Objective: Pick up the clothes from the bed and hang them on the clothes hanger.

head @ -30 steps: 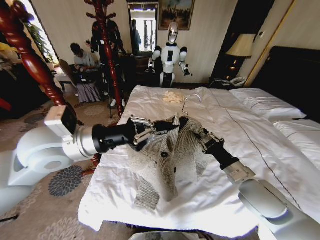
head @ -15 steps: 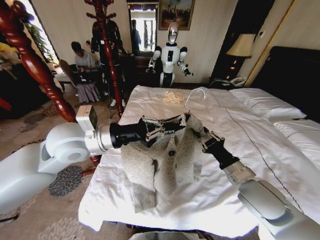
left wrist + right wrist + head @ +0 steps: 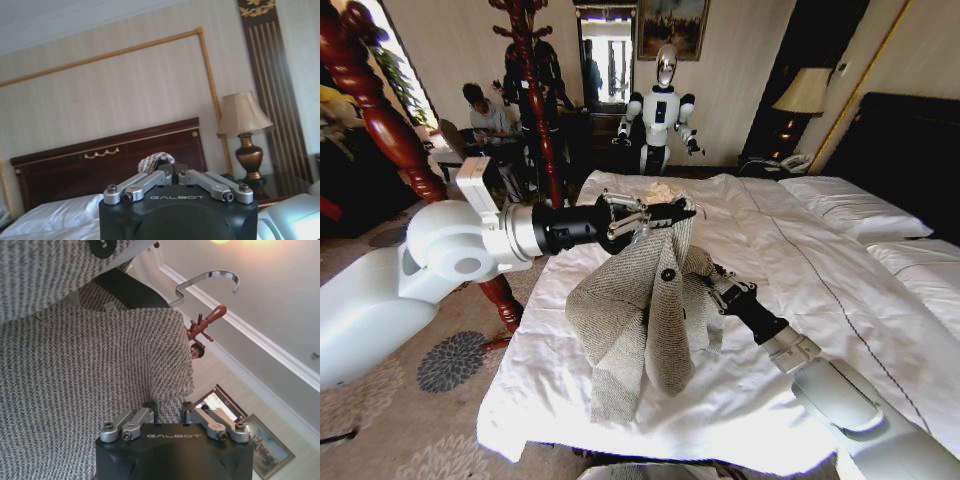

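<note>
The clothes point(image 3: 640, 300), a grey-beige speckled knit jacket, hang in folds above the bed point(image 3: 820, 260), with the lower hem near the white duvet. My left gripper point(image 3: 665, 214) holds the jacket's top up, and in the left wrist view my left gripper point(image 3: 172, 175) is shut on a tuft of knit. My right gripper point(image 3: 712, 288) grips the jacket's side edge, and the right wrist view shows it point(image 3: 170, 410) pinching the fabric. The clothes hanger point(image 3: 131, 290) sits inside the jacket's shoulders, black with a silver hook point(image 3: 207, 279) sticking out.
A dark red wooden coat stand point(image 3: 535, 110) rises beyond the bed's left corner, and another turned post point(image 3: 380, 120) stands close on the left. A cream top point(image 3: 667, 190) lies on the far duvet. Another robot point(image 3: 662, 110) stands by the far wall. Headboard point(image 3: 905, 150) on the right.
My left gripper has risen and moved farther away, raising the top of the hanging jacket. My right gripper has followed slightly to the left, still gripping the fabric.
</note>
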